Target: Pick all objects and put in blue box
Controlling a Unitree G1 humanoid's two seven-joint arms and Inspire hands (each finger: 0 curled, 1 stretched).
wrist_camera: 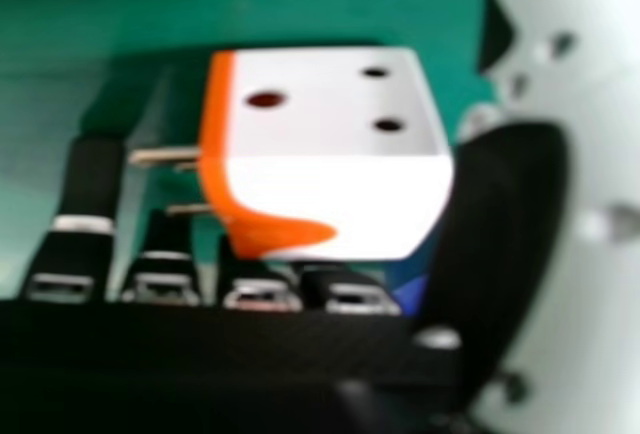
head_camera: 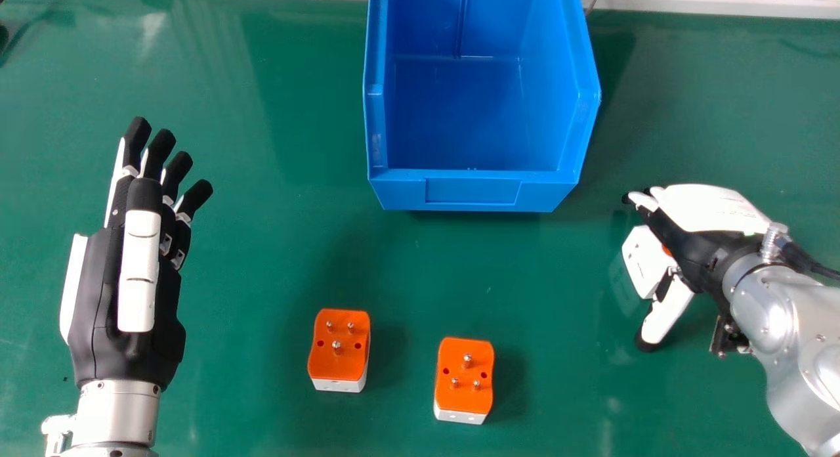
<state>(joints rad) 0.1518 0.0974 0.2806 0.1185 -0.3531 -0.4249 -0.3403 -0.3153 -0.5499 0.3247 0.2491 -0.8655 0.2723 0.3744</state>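
plug adapter point(head_camera: 642, 263) between thumb and fingers of the right robot hand point(head_camera: 705, 214), fingers loosely extended; firm pinch, cannot tell. best close evenly on its flat sides, confirm hold, then lift clear of the surface point(head_camera: 249, 280). count: three adapters, two of them prongs up point(head_camera: 339, 352) point(head_camera: 464, 378); one blue box point(head_camera: 472, 191); two hands, left robot hand point(head_camera: 125, 280) idle, spread.

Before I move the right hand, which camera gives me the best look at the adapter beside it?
The right hand view: it shows the adapter close up, with its socket holes, orange edge and metal pins. The head view shows its white side and a bit of orange, partly covered by the right hand.
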